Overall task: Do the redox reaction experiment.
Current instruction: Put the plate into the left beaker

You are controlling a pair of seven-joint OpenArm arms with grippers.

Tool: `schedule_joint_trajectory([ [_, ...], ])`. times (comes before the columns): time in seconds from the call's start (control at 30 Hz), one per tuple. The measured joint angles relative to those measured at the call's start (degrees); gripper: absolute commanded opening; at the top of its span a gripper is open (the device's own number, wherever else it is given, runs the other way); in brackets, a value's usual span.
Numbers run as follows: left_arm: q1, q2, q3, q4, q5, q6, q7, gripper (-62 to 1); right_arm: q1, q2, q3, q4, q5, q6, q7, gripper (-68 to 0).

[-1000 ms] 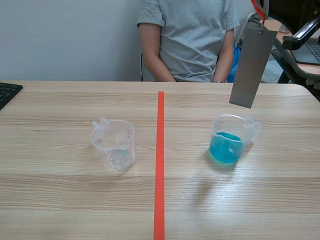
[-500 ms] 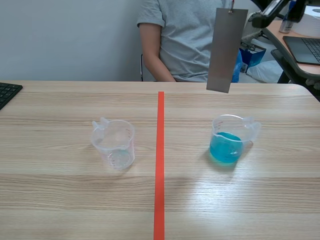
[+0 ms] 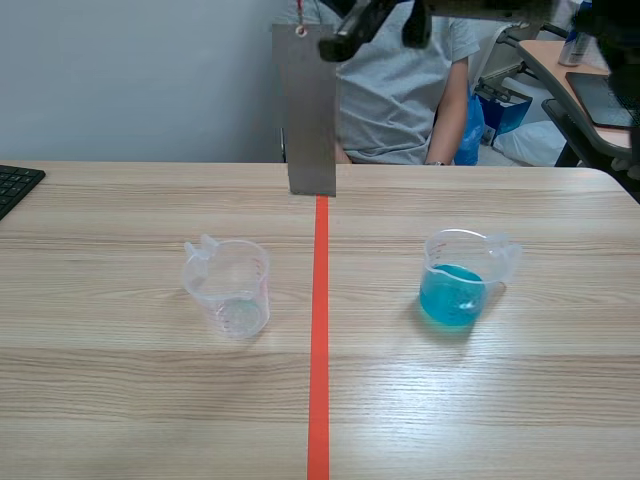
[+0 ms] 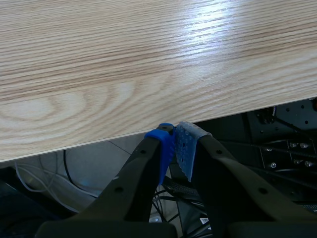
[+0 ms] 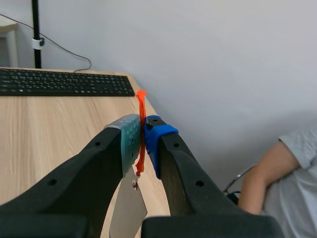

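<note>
A grey metal strip (image 3: 311, 110) hangs upright from an orange string (image 5: 141, 131), high above the table's red centre line. My right gripper (image 5: 142, 124) is shut on that string, with the strip (image 5: 128, 210) dangling just below its fingers. On the table's right stands a clear beaker of blue liquid (image 3: 458, 279). An empty clear beaker (image 3: 229, 286) stands on the left. My left gripper (image 4: 174, 133) is shut on nothing and sits low at the table's near edge, outside the scene view.
A red tape line (image 3: 319, 330) splits the table down the middle. A person in a grey shirt (image 3: 395, 90) sits across it. A black keyboard (image 3: 14, 186) lies at the far left edge, and a desk with clutter (image 3: 590, 90) stands at the back right.
My right arm has swung left with the hanging strip, from above the blue beaker to over the centre line. Both beakers stayed put.
</note>
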Motion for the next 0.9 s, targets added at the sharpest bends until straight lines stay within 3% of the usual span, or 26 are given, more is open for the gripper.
schedule_joint_trajectory([
  [0.47,0.0,0.0,0.0,0.0,0.0,0.0,0.0,-55.8,1.6,-9.8,-7.9,-7.2,-6.6,-0.7,-0.3,-66.0],
  [0.9,0.0,0.0,0.0,0.0,0.0,0.0,0.0,-55.8,3.4,-12.5,-10.5,-12.5,-8.0,-1.9,-0.1,-66.0],
])
